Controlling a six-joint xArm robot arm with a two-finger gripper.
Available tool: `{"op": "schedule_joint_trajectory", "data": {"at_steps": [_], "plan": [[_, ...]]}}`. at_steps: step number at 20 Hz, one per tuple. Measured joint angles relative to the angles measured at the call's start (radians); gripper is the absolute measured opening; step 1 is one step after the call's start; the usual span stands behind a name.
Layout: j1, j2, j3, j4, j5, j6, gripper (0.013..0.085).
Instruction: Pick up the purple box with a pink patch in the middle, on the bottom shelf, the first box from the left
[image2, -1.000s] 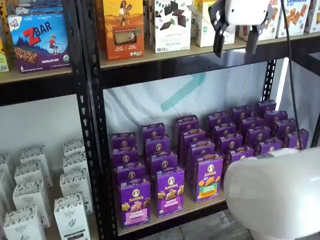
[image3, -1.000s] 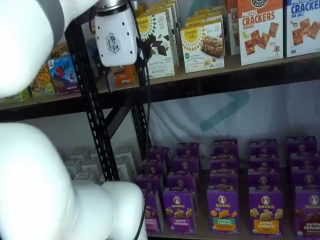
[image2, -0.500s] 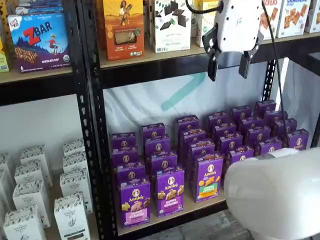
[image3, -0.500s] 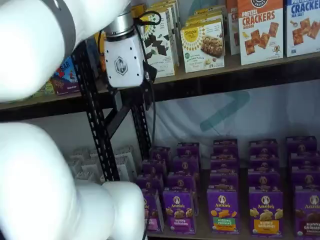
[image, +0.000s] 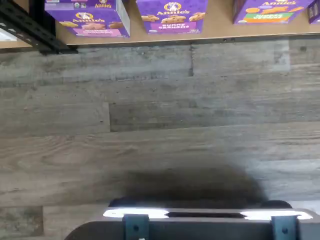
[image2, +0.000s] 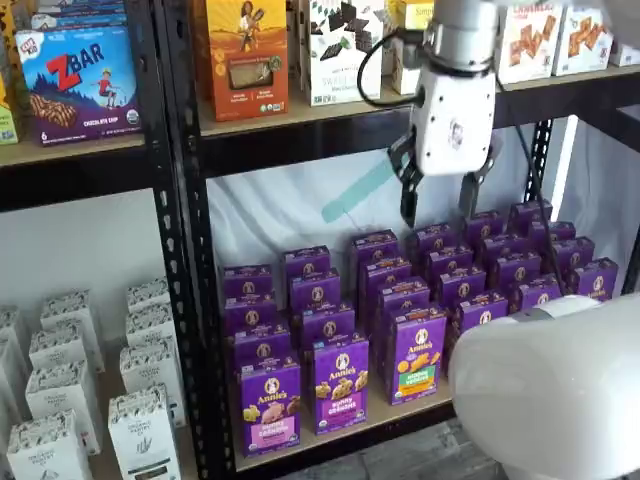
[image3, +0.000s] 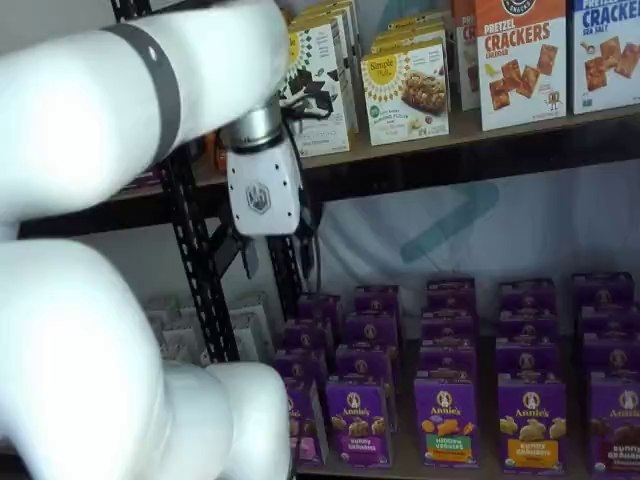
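Rack w/ black uprights is filling both shelf views. Bottom shelf (image2: 400, 412), a tan board, is running across the lower centre-right of the frame, carrying rows of purple cartons several deep.

Arm is taking up most of the left half in a shelf view, and its white base is blocking the lower right corner in the other.

Gripper (image2: 438, 199) is hanging in the upper centre-right of a shelf view, below the upper shelf edge and above the back rows; fingers are standing wide apart w/ a clear gap, nothing between them. In the other shelf view the gripper (image3: 277, 255) is sitting centre-left, beside an upright.

Purple box (image2: 270, 405) w/ pink patch is standing upright at lower centre-left of the frame, front row, leftmost, just beside the upright; neighbour carton is close on its other side. Gripper is well apart from it, up and to the right. Wrist view is showing the purple box (image: 90, 17) at the shelf's front edge, plank floor below.

Handling, est.: thin cardboard carton, prob. light, fairly stiff but walls crushing if squeezed hard; printed surface prob. a bit slick. Best hold is looking like the two narrow sides near the top, though clearance either side is tight.
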Motion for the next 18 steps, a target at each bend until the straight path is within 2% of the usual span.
{"op": "schedule_joint_trajectory", "data": {"at_steps": [6,13,18], "plan": [[0.039,0.011,0.121,0.012,-0.167,0.028,0.0850],[0.063,0.078,0.188,0.029,-0.281,0.040,0.0850],[0.084,0.127,0.250,0.027,-0.403,0.052,0.0850]]}}
